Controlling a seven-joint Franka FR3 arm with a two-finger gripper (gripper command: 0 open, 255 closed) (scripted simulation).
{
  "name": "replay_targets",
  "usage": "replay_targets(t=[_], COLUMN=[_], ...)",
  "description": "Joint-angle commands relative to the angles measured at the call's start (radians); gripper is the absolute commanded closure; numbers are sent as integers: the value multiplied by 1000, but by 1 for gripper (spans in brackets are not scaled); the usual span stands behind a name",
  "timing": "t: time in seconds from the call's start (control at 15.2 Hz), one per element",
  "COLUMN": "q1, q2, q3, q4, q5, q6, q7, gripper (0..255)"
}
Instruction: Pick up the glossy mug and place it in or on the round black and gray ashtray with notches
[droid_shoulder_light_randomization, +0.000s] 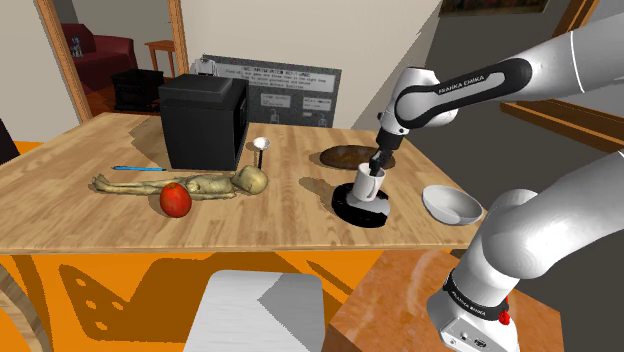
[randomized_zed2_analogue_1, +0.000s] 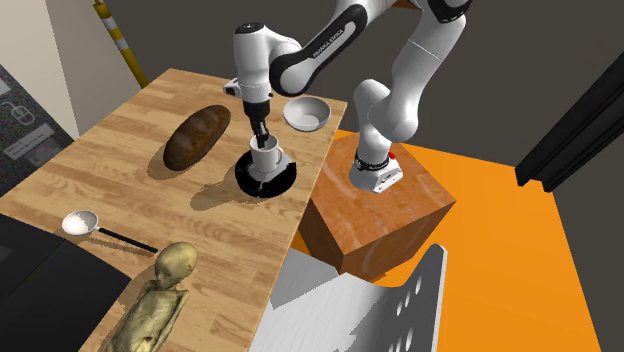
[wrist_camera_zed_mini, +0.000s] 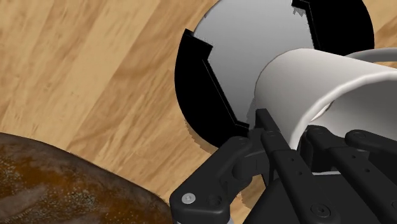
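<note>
Over the round black ashtray with a grey, notched centre (droid_shoulder_light_randomization: 345, 206), near the edge of the wooden worktop (droid_shoulder_light_randomization: 100, 150), the glossy white mug (droid_shoulder_light_randomization: 367, 186) stands upright, pinched at its rim by the black gripper (droid_shoulder_light_randomization: 374, 168). The fingers are narrowed on the wall, 1 outside and, by my reading, 1 inside. Whether its base touches the ashtray I cannot tell. It looks stiff, light, slick and chippable, so this rim pinch suits it only if released low and gently.
</note>
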Motion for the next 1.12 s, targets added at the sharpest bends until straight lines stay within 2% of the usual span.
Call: replay_targets(t=[0.0, 0.33, 0.4, 0.73, 0.99, 1.06], q1=[1, 1, 1, 0, -10, -10], q2=[3, 3, 3, 3, -71, -71], q3=[-1, -1, -1, -1, 19, 19], q4=[-3, -3, -3, -3, 75, 75], q5=[0, 0, 0, 0, -4, -4], q6=[7, 7, 7, 7, -145, -145], q7=[0, 0, 0, 0, 8, 8], gripper=[255, 255, 0, 0, 0, 0])
